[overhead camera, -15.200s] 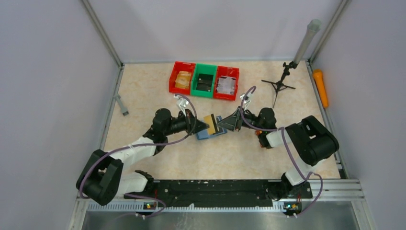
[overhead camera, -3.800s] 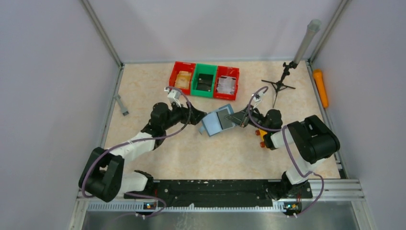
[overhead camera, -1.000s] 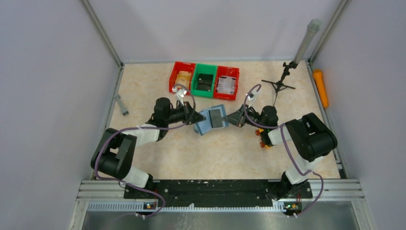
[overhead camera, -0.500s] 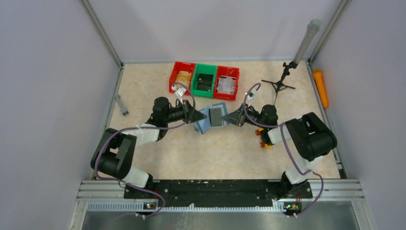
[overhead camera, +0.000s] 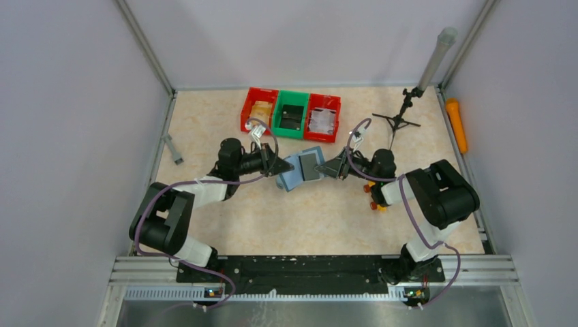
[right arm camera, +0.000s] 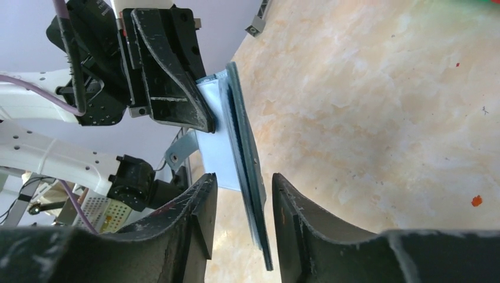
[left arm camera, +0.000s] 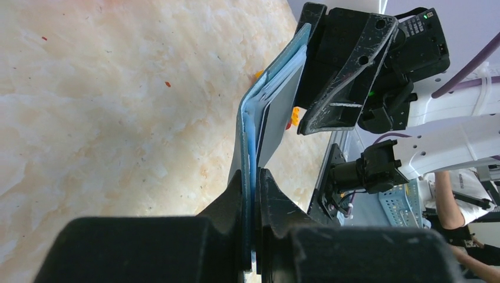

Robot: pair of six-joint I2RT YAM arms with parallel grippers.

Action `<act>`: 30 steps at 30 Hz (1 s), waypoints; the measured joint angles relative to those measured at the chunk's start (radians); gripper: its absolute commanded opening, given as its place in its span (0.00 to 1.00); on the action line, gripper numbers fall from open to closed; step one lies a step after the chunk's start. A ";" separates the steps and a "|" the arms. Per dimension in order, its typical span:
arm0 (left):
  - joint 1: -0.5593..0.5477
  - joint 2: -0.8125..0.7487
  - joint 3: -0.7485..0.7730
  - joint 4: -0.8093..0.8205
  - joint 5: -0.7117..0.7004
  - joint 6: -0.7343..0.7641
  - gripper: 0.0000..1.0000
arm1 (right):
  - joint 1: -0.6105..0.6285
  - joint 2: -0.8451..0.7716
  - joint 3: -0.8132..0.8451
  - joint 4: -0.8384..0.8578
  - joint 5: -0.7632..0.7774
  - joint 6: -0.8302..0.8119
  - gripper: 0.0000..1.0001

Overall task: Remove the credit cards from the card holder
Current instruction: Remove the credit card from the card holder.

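Card holder [overhead camera: 292, 178] is at mid-table [overhead camera: 307, 225], between both arms. Left tool [overhead camera: 277, 166] is clenched on its left edge. Dark credit card [overhead camera: 310, 165] lies against its inner face. Right tool [overhead camera: 327, 168] is released, jaws apart, straddling the right edge.

card holder [overhead camera: 289, 180] 1 | credit card [overhead camera: 310, 165] 1 | red bins [overhead camera: 253, 129] 2 | green bin [overhead camera: 290, 134] 1
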 measured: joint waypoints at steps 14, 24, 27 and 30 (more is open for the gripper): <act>-0.001 -0.002 0.016 -0.112 -0.067 0.056 0.51 | 0.000 0.000 0.000 0.007 -0.016 0.007 0.00; -0.003 -0.114 0.061 -0.428 -0.399 0.193 0.78 | -0.001 0.016 0.000 -0.049 0.009 0.005 0.00; -0.006 -0.160 0.047 -0.417 -0.412 0.204 0.77 | -0.004 0.016 0.000 -0.081 0.027 0.003 0.00; -0.010 -0.213 0.011 -0.383 -0.409 0.207 0.59 | -0.008 0.016 0.000 -0.103 0.042 -0.002 0.00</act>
